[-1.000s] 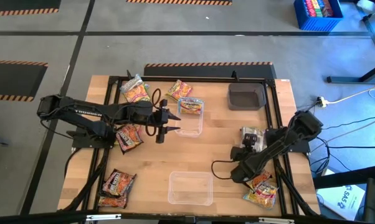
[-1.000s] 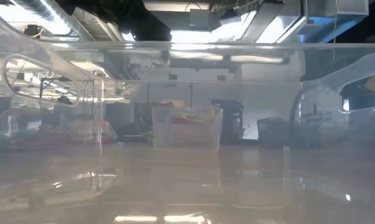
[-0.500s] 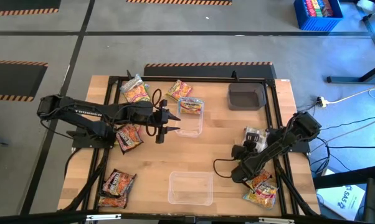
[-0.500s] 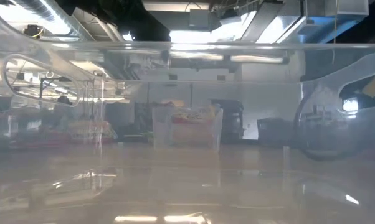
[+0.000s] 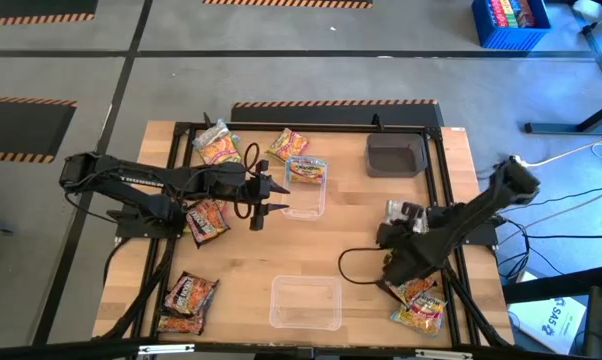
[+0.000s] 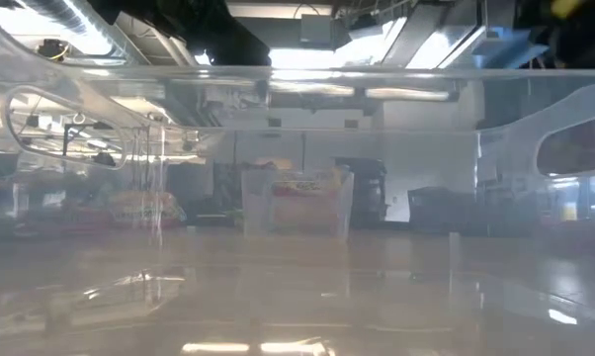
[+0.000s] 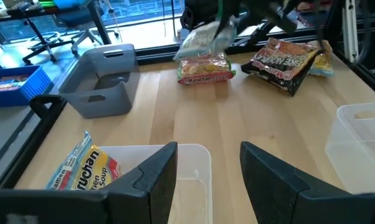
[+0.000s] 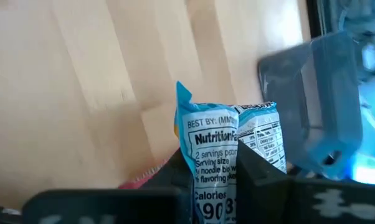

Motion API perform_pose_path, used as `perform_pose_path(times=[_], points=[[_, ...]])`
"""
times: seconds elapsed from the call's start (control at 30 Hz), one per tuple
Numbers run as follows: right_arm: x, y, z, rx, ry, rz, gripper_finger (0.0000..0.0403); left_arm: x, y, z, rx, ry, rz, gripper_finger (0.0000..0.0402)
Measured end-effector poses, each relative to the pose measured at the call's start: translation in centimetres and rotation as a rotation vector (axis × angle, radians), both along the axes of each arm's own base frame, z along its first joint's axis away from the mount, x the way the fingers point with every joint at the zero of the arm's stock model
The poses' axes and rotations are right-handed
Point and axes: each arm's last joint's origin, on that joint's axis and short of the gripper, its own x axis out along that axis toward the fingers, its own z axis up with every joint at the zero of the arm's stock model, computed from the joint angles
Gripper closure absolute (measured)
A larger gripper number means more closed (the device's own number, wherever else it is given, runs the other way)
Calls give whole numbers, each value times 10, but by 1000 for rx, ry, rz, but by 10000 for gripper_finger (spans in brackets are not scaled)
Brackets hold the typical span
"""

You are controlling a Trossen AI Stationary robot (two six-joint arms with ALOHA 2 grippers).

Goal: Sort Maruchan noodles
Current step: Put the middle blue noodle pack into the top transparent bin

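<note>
Pinching a pale blue noodle packet (image 8: 228, 155) by its crimped edge, the right gripper (image 5: 399, 226) is clamped tight on it, lifting it just beside the grey tray (image 5: 395, 155), probably to carry it to a tub. The left gripper (image 7: 203, 168) is waiting half-spread, holding nothing, over the clear tub (image 5: 306, 198) left of that tray, where one packet (image 5: 306, 171) is lying. Other packets (image 5: 417, 304) are resting near the tray's side of the table.

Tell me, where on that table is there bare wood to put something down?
The widest free patch lies mid-table, between the far clear tub, the grey tray and the near clear tub. Crowded: the near right corner, where the right tool grips a blue packet, and the left side's packets.
</note>
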Motion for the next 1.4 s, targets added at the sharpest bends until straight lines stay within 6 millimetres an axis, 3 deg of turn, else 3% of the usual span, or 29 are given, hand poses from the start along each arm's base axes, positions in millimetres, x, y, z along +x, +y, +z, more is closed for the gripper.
perform_pose_path(times=[0.17, 0.3, 0.47, 0.6, 0.87, 1.1, 1.23, 1.4], points=[[-23, -19, 39, 96, -230, 6, 362, 0, 0, 0, -18, -1, 7, 233], [-42, -35, 58, 184, -415, 48, 365, 0, 0, 0, -18, -1, 7, 233], [-61, -50, 61, 233, -587, 114, 362, 0, 0, 0, -18, -1, 7, 233], [-65, -54, 49, 240, -691, 189, 361, 0, 0, 0, -18, -3, 7, 233], [-51, -61, 20, 283, -825, 322, 360, 1, 2, 2, -25, -26, 76, 230], [-28, -76, 3, 358, -989, 528, 359, 7, 4, -3, -79, -34, 101, 182], [-18, -86, 1, 371, -1103, 652, 359, 23, 4, -7, -106, -57, 64, 142], [-7, -96, -1, 416, -1123, 705, 359, 49, 4, -5, -85, -56, 51, 100]])
